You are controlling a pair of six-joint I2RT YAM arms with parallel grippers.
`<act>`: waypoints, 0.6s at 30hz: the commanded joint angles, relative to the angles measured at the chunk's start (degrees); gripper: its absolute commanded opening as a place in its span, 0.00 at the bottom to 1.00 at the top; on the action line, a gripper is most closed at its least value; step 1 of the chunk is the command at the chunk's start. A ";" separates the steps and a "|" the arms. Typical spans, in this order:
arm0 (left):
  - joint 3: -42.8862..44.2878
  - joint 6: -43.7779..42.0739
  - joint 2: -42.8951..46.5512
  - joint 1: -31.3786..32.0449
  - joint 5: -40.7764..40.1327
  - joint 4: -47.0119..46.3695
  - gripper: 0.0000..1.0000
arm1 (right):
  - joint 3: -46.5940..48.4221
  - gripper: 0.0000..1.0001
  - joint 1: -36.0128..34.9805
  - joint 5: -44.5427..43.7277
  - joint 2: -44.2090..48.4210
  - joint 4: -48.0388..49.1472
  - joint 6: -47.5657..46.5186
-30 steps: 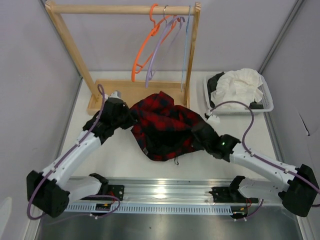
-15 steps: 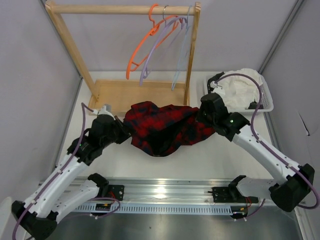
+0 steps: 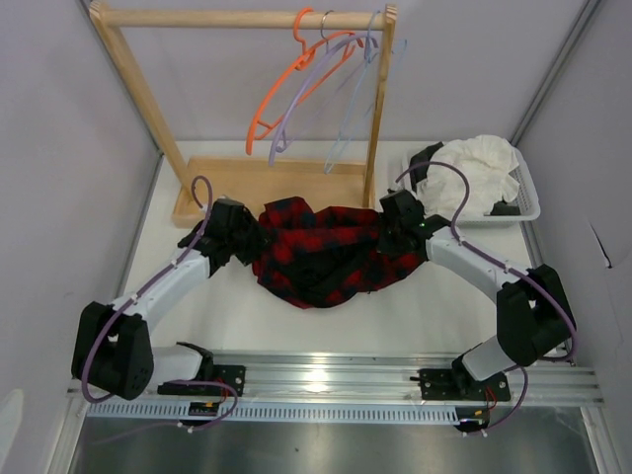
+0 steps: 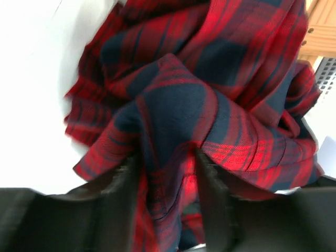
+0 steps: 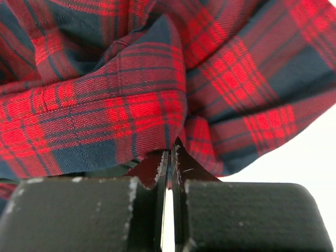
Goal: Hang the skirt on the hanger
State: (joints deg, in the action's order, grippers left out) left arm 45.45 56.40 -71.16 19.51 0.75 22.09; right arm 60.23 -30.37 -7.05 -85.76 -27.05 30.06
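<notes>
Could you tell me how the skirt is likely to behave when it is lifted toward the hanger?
Probably floppy: the skirt hangs in bunched, sagging folds. Likely light for its size, since a small pinch by the right gripper holds its edge. It may slip free on the other side, where the left gripper stands open around the cloth.

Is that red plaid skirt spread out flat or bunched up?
Bunched up. The skirt is a crumpled mass with deep folds; both wrist views show overlapping creased layers, not one flat sheet.
</notes>
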 commanded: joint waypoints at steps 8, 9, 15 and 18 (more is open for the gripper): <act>10.00 -11.83 -0.92 -2.02 9.61 -4.78 0.73 | 2.52 0.17 -3.20 1.86 -3.98 3.32 -2.20; 10.18 -12.71 -0.39 -1.93 10.23 -4.34 0.76 | 2.79 0.17 -3.29 1.78 -4.24 3.32 -2.38; 14.48 -26.84 3.39 -1.58 4.10 6.55 0.80 | 5.33 0.17 -2.85 1.78 -6.79 2.53 -2.73; 16.59 -31.24 4.80 -1.32 2.76 11.12 0.80 | 6.66 0.17 -2.77 1.78 -8.19 2.26 -2.82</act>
State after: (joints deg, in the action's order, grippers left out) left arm 57.93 34.28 -69.21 17.93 6.13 27.94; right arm 63.55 -33.30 -5.48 -92.75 -25.43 28.38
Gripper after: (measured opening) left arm 0.798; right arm 0.172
